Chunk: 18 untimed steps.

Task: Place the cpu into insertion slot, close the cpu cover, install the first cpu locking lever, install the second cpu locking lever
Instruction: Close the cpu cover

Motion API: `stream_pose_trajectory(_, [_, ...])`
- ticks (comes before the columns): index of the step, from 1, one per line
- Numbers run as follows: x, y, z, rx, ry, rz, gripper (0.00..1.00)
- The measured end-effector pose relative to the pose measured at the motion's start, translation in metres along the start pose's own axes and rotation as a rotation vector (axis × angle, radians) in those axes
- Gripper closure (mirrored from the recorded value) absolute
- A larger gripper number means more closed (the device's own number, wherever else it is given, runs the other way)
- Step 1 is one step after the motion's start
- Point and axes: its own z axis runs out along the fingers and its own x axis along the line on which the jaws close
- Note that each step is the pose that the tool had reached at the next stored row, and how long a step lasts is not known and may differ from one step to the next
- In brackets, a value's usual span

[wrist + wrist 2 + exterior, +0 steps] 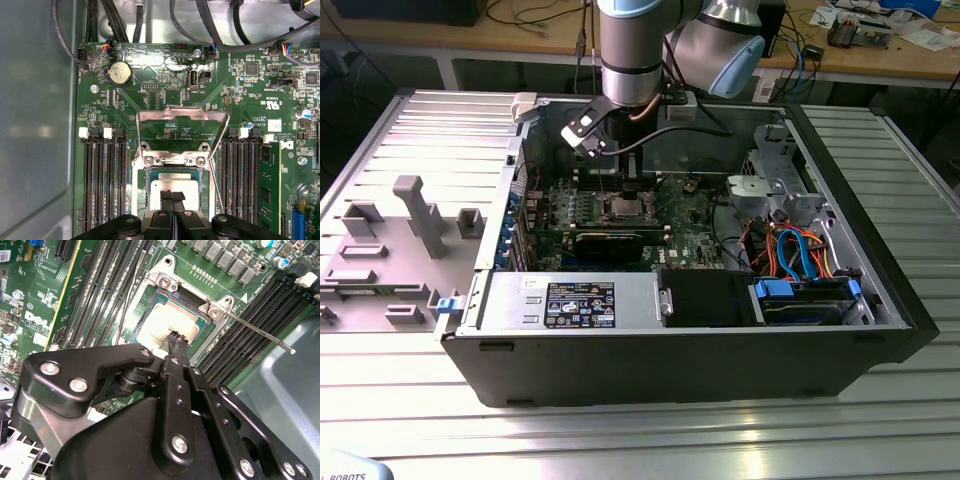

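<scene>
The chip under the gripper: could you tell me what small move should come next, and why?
Probably lift the gripper straight up. The chip appears to lie flat in the socket, the shut fingertips sit right over it, and the cover stands open.

An open black computer case (pixel 670 360) lies on the ribbed metal table (pixel 620 440). Inside, orange and blue cables (pixel 790 250) bunch at the exterior view's right. A coin battery (pixel 120 73) sits on the green motherboard (pixel 165 95), with black memory slots (pixel 105 185) nearby.

Arm (pixel 632 50) upright, end effector (pixel 172 196) pointed straight down, its slim black fingertips (pixel 166 198) together.
</scene>
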Motion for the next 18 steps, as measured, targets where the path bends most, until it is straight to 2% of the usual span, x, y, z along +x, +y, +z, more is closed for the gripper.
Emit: stream_pose_trajectory(18, [0.0000, 0.0001, -0.0010, -0.0003, 0.0003, -0.009, 0.88])
